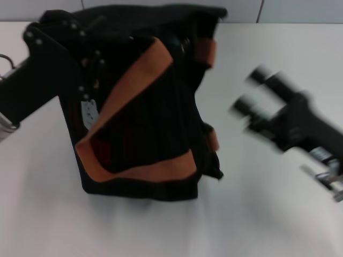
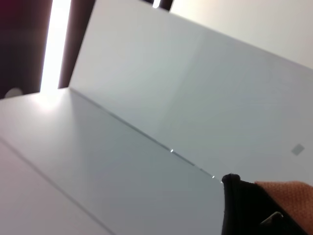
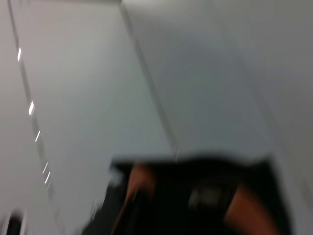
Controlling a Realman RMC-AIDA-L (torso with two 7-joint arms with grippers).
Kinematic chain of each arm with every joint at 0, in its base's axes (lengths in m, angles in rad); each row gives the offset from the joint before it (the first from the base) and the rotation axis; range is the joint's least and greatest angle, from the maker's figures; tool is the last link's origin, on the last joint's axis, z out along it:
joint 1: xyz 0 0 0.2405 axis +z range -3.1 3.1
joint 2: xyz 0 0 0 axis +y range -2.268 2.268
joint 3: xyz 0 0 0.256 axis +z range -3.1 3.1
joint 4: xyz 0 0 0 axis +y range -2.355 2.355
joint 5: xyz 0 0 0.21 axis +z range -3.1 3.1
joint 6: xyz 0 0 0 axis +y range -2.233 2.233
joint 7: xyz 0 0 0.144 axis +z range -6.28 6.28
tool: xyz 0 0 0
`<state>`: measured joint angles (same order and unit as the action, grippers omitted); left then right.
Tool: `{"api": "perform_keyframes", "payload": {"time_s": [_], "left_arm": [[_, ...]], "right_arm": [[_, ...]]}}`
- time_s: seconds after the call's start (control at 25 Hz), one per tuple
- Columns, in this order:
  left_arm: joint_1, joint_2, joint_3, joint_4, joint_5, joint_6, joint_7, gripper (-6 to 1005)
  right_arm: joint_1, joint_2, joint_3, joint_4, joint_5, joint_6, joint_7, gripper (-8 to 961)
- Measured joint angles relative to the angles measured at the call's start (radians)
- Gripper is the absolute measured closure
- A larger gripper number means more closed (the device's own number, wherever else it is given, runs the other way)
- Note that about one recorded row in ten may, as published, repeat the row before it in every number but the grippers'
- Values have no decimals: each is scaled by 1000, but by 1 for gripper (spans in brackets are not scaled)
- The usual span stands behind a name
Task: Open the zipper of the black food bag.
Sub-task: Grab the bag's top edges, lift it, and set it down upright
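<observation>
Right hand (image 1: 247,92) hangs over the white desk (image 1: 43,214) on the near right side, a little way off from the black food bag (image 1: 144,123). Its two fingers stick out with a gap between them, so it looks open and holds nothing. They point left and far, toward the bag.

In the middle of the desk sits the bag, tipped so its orange-brown strap (image 1: 134,80) makes a big loop facing up. Its long side runs from near to far.

Left hand (image 1: 80,43) is farther back on the left, pressed right up against the far left top corner of the bag. I cannot tell if its fingers are open or shut.

The zipper runs along the top edge of the bag, but I cannot find its pull. I think the right hand must move left to reach that edge.
</observation>
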<state>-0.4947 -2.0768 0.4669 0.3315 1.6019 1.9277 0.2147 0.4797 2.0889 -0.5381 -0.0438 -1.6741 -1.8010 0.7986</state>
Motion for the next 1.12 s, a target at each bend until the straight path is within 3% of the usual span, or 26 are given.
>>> {"api": "perform_keyframes", "payload": {"time_s": [0.08, 0.28, 0.68, 0.92, 1.12], "left_arm": [[-10, -1, 28, -50, 0, -21, 82, 894], [-23, -2, 46, -136, 3, -43, 208, 896], [-24, -3, 132, -301, 4, -51, 423, 898], [-18, -3, 172, -368, 4, -52, 495, 897], [-11, -3, 177, -390, 14, -53, 512, 898]], "right_arm": [[49, 2, -56, 22, -73, 119, 0, 124], [97, 3, -84, 62, -99, 267, -1, 125], [103, 4, -77, 59, -92, 424, -1, 124], [77, 3, -22, 37, -91, 420, -46, 125], [-35, -2, 43, 29, -89, 255, -241, 124]]}}
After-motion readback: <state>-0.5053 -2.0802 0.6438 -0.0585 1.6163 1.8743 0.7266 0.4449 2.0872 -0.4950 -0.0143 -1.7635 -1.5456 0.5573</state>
